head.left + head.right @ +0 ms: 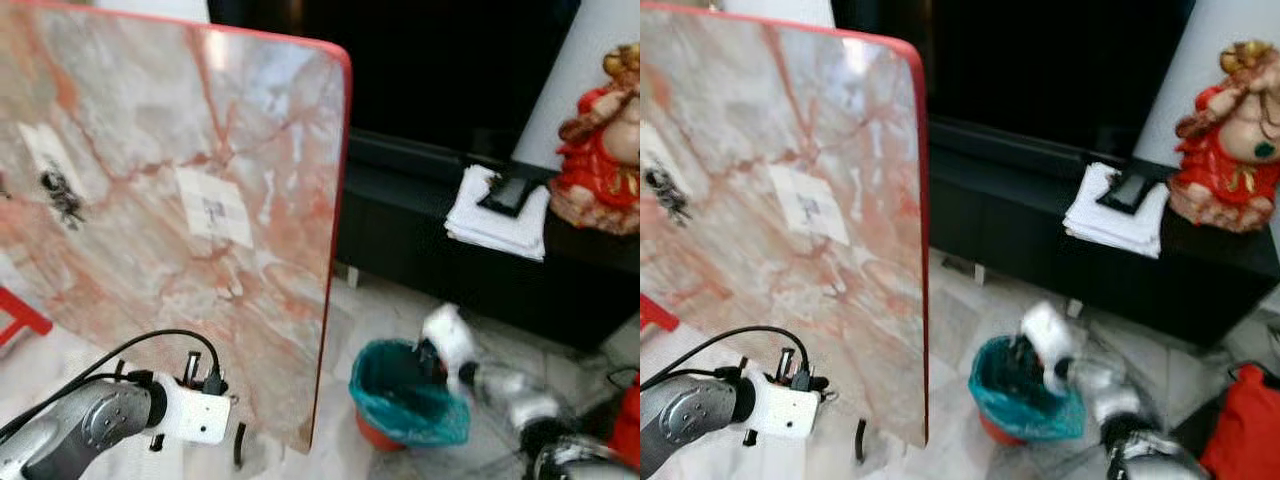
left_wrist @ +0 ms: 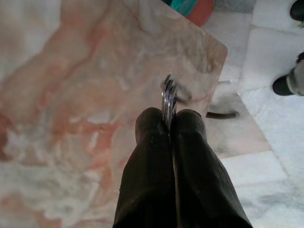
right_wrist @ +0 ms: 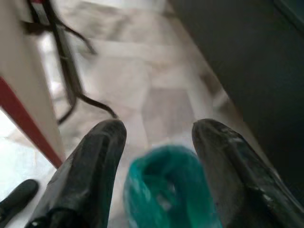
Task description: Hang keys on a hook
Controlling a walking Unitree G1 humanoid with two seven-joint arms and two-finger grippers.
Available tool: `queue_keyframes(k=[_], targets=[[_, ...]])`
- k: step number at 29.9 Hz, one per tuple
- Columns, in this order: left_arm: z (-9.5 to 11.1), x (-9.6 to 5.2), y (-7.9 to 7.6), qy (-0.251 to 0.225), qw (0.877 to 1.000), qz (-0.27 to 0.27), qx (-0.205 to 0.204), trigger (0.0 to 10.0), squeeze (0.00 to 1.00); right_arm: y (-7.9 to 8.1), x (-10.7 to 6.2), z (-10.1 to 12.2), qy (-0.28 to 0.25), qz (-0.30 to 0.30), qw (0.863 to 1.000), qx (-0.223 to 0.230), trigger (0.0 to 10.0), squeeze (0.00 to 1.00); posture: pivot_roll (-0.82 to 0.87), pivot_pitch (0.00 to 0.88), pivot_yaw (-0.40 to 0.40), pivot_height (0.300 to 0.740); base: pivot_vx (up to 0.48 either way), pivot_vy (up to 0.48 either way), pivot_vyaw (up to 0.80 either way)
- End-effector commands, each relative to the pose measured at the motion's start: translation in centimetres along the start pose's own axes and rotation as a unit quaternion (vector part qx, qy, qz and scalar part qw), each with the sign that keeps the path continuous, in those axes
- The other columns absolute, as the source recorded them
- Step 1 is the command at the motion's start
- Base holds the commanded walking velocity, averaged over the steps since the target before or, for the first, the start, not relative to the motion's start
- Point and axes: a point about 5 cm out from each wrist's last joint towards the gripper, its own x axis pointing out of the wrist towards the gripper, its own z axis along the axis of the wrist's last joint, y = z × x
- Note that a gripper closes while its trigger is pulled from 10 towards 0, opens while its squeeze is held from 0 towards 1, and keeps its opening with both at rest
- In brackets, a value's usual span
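Left claw (image 2: 170,118) clamped shut on keys (image 2: 167,95), blades jutting past the tips | right claw (image 3: 159,133) spread, empty, above bin (image 3: 166,190) | risk: thin edge-grip, keys may slip or twist before reaching a hook; none visible near claw.

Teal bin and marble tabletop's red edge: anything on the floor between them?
Bare pale floor tile separates the teal-lined bin from the tabletop's red edge in both eye views. The right gripper hangs open above the bin.

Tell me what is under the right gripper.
Under the open right gripper stands a bin lined with a teal bag on the pale tiled floor. The bag's folds hide whatever is inside it.
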Motion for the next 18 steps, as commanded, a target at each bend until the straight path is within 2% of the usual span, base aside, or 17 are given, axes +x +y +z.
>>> queue_keyframes(k=[1, 6, 11, 15, 18], targets=[[-0.2, -0.4, 0.1, -0.006, 1.000, -0.002, -0.001, 10.0, 0.00, 2.2, 0.1, -2.6, 0.031, 0.063, 0.997, 0.025, 10.0, 0.00, 0.03, 0.000, -0.060, 0.740, 0.000, 0.000, 0.00], [0.3, -0.4, 0.7, -0.036, 0.999, 0.002, 0.014, 10.0, 0.00, 3.4, 0.0, -0.9, -0.009, 0.176, 0.984, 0.007, 10.0, 0.00, 0.03, 0.000, -0.053, 0.740, 0.000, 0.000, 0.00], [0.9, -0.3, 1.0, -0.052, 0.998, 0.002, 0.031, 10.0, 0.00, 3.9, -0.3, -0.7, -0.009, 0.208, 0.978, 0.003, 10.0, 0.00, 0.03, 0.000, -0.051, 0.740, 0.000, 0.000, 0.00], [1.3, -0.3, 1.6, -0.062, 0.997, 0.004, 0.049, 10.0, 0.00, 4.5, -1.2, 0.8, -0.063, 0.269, 0.961, 0.026, 10.0, 0.00, 0.03, 0.000, -0.058, 0.740, 0.000, 0.000, 0.00], [1.7, -0.2, 2.0, -0.070, 0.996, 0.008, 0.057, 10.0, 0.00, 4.9, -2.0, 0.8, -0.062, 0.296, 0.953, 0.012, 10.0, 0.00, 0.03, 0.000, -0.058, 0.740, 0.000, 0.000, 0.00]])
